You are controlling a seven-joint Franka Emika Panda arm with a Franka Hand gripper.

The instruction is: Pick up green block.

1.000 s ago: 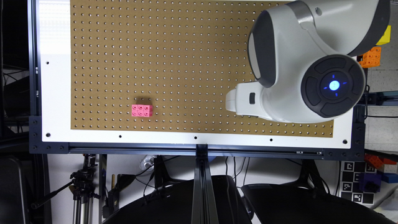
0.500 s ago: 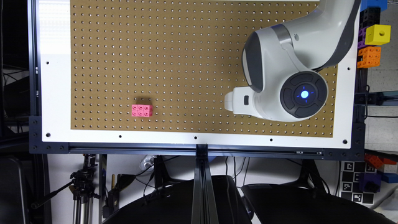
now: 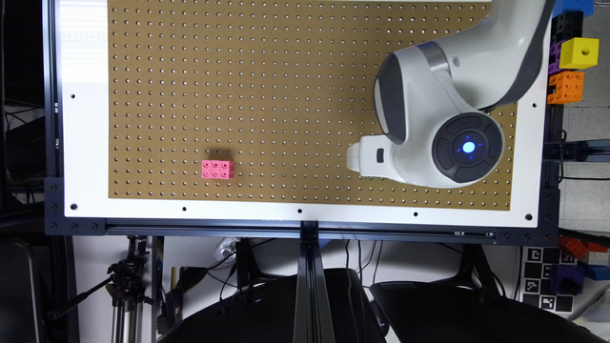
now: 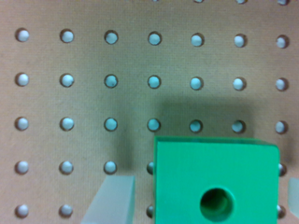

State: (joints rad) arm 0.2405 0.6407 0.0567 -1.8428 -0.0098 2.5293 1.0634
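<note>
Clearly, in the wrist view, the end effector (image 4: 205, 200) stands spread wide, its two pale translucent fingers (image 4: 110, 201) set either side of the green block (image 4: 216, 179) with visible gaps, so neither finger touches the cube and nothing is gripped. One finger shows as a broad slanted slab just beside one side of the block; the other is only a sliver at the picture's edge past the opposite side. The green block rests flat on the brown pegboard (image 4: 93, 60), its face turned to the camera with a round dark hole in the middle, and it throws a soft shadow on the board behind it. In the exterior view the white arm (image 3: 429, 124) hangs over the pegboard toward the exterior view's right, covering the spot under it, with a blue light glowing on its round dark cap. A pink studded block (image 3: 218, 169) lies on the pegboard well apart toward the exterior view's left. Yellow (image 3: 578, 52) and orange (image 3: 566, 87) blocks sit off the desk's right edge.
</note>
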